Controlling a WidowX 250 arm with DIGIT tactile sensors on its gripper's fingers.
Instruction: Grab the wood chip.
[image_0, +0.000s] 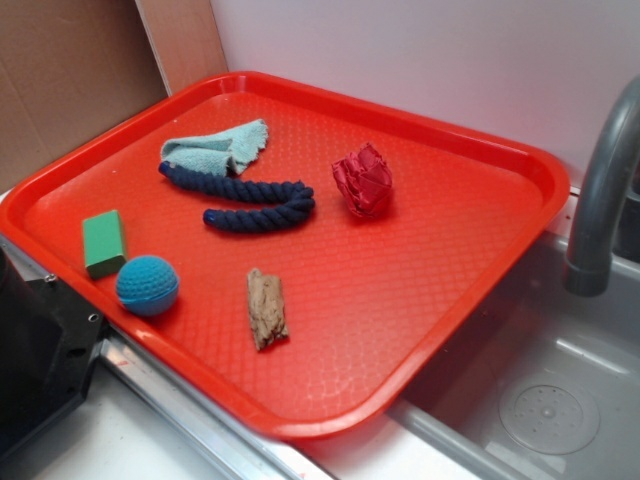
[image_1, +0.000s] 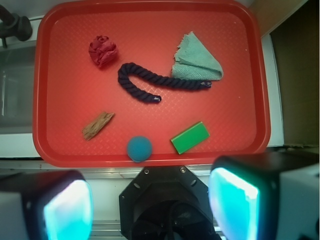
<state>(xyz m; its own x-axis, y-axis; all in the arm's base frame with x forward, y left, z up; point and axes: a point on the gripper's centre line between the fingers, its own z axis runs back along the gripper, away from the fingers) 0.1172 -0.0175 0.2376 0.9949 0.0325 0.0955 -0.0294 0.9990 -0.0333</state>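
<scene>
The wood chip (image_0: 267, 308) (image_1: 98, 125) is a rough light-brown sliver lying flat on the red tray (image_0: 430, 280) (image_1: 60, 60), near its front edge, just right of the blue ball (image_0: 147, 285) (image_1: 139, 148). My gripper (image_1: 150, 207) hangs high above the robot's base, short of the tray's near rim. Its two cyan-lit fingers (image_1: 67, 210) stand wide apart with nothing between them. The gripper does not show in the exterior view.
On the tray also lie a green block (image_0: 104, 241) (image_1: 190, 137), a dark blue rope (image_0: 245, 200) (image_1: 150, 82), a light green cloth (image_0: 215, 146) (image_1: 196, 62) and a crumpled red cloth (image_0: 363, 180) (image_1: 103, 50). A sink (image_0: 540, 390) with a grey faucet (image_0: 600, 190) lies beside the tray.
</scene>
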